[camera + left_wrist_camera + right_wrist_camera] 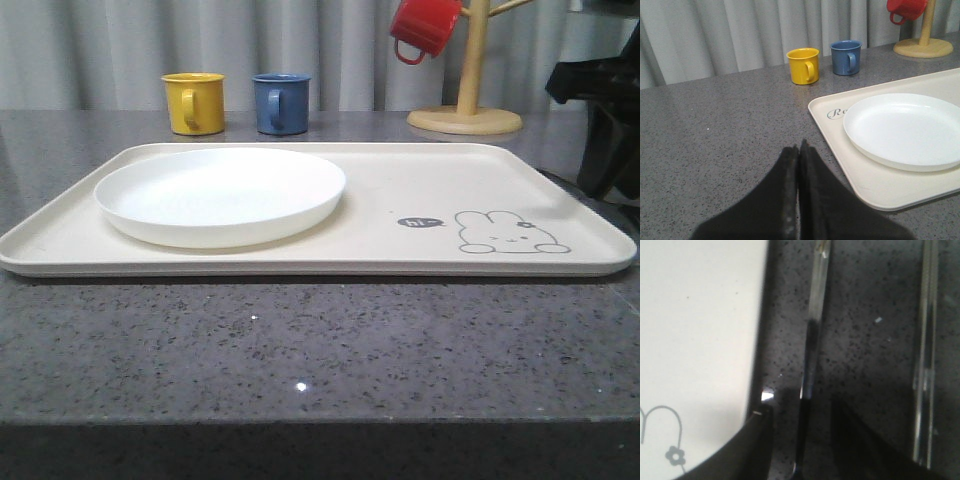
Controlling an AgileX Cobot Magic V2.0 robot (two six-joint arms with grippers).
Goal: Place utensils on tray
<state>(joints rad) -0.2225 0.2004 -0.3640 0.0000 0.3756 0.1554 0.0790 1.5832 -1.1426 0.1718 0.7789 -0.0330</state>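
Note:
The cream tray [420,185] with its rabbit drawing lies across the middle of the counter. Its edge [700,340] shows in the right wrist view. Beside that edge, a slim silver utensil [812,340] lies on the grey counter. My right gripper [800,410] is open low over it, one finger on each side of the handle with a gap at both. A second slim silver utensil [925,365] lies parallel, farther from the tray. My left gripper [799,147] is shut on nothing, above the counter off the tray's left end [825,120].
A round white plate [220,195] sits on the tray's left half. Behind the tray stand a yellow mug [193,102] and a blue mug [281,103]. A wooden mug tree [468,90] holds a red mug [424,27]. My right arm [605,120] stands by the tray's right end.

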